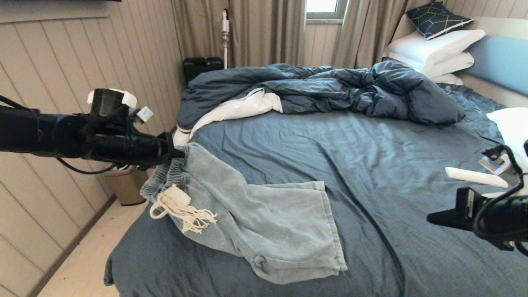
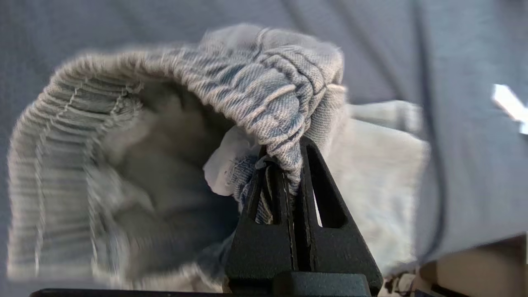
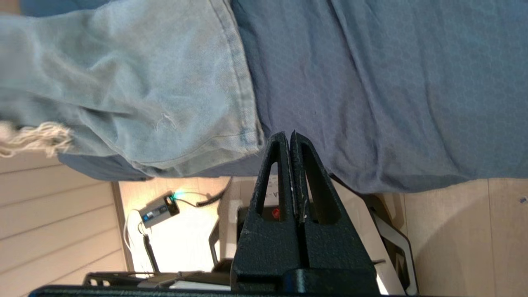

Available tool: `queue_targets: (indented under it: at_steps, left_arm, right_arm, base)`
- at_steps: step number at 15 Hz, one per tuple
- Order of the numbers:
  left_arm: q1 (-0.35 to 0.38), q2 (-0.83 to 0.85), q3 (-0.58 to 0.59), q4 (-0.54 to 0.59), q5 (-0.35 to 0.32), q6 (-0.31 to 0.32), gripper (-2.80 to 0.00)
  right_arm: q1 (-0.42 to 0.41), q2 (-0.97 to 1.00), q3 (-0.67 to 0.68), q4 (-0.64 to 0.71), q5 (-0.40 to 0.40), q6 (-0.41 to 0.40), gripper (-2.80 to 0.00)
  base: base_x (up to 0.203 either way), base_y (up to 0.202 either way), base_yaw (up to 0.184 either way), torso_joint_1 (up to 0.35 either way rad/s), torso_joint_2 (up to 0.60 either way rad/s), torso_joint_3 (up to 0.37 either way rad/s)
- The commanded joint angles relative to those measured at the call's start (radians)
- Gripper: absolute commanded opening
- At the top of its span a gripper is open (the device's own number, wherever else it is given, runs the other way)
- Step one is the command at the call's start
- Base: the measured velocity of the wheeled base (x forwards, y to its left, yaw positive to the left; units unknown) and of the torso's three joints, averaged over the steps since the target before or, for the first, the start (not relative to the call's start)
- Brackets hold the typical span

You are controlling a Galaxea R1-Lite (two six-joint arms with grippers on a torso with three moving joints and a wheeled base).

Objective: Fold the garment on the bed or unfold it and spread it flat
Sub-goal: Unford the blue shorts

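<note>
1. The denim-look shorts [image 1: 255,214] lie on the near left part of the bed [image 1: 404,173], legs spread toward the middle, waistband [image 1: 171,175] at the left edge and partly lifted. One leg is folded over the other with creases at the near hem; any pull now could carry those creases along, not flatten them.
2. The left gripper [image 1: 178,153] is clamped on a bunched fold of the elastic waistband, seen close in the left wrist view [image 2: 288,163]. The bite looks narrow and takes only gathered cloth near the tips; a hard tug may let the elastic slip free.
3. The frayed white drawstring [image 1: 181,208] hangs loose below the waistband. It could snag or get trapped under the cloth when the shorts are laid down.
4. The waistband sits just at the mattress edge, so a drop here might let the shorts slide toward the floor.
5. The right gripper [image 1: 433,218] hangs closed and empty over the near right side of the bed, well apart from the shorts. With one corner held alone, the cloth will likely hang twisted.
6. The rumpled duvet [image 1: 330,90] lies farther back, limiting room to spread.
</note>
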Motion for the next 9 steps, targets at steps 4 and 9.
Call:
queue_targets:
  at_steps: [4, 9]
  left_arm:
    - [-0.025, -0.097, 0.065, 0.001, -0.002, -0.007, -2.80]
    - [-0.025, -0.066, 0.077, 0.000, 0.010, -0.007, -2.80]
  right_arm:
    - [0.081, 0.116, -0.098, 0.006, 0.000, 0.019, -2.80]
    - [0.145, 0.338, -0.215, -0.007, -0.002, 0.028, -2.80]
  base:
    - [0.000, 0.000, 0.000, 0.000, 0.00, 0.000]
    - [0.000, 0.000, 0.000, 0.000, 0.00, 0.000]
